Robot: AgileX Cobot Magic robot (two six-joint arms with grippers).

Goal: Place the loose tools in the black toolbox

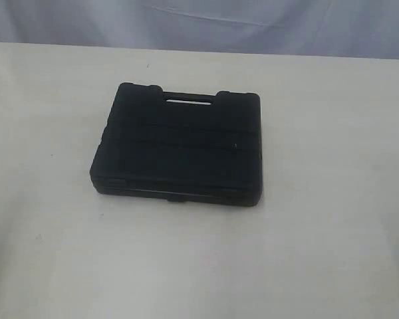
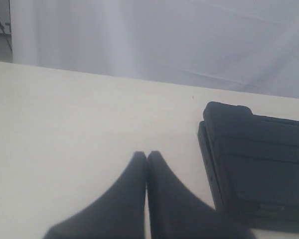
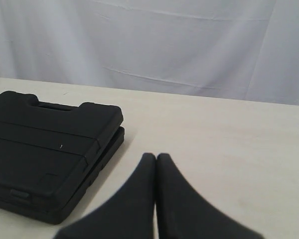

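The black toolbox (image 1: pixel 178 146) lies flat with its lid down in the middle of the pale table, its carry handle toward the far side. It also shows in the left wrist view (image 2: pixel 259 169) and the right wrist view (image 3: pixel 45 149). No loose tools are in view. My left gripper (image 2: pixel 147 155) is shut with nothing in it and hovers over bare table beside the box. My right gripper (image 3: pixel 156 157) is shut and empty too, on the other side of the box. Neither gripper shows in the exterior view.
The pale table (image 1: pixel 319 232) spreads around the toolbox on all sides. A white cloth backdrop (image 1: pixel 199 23) hangs behind the table's far edge.
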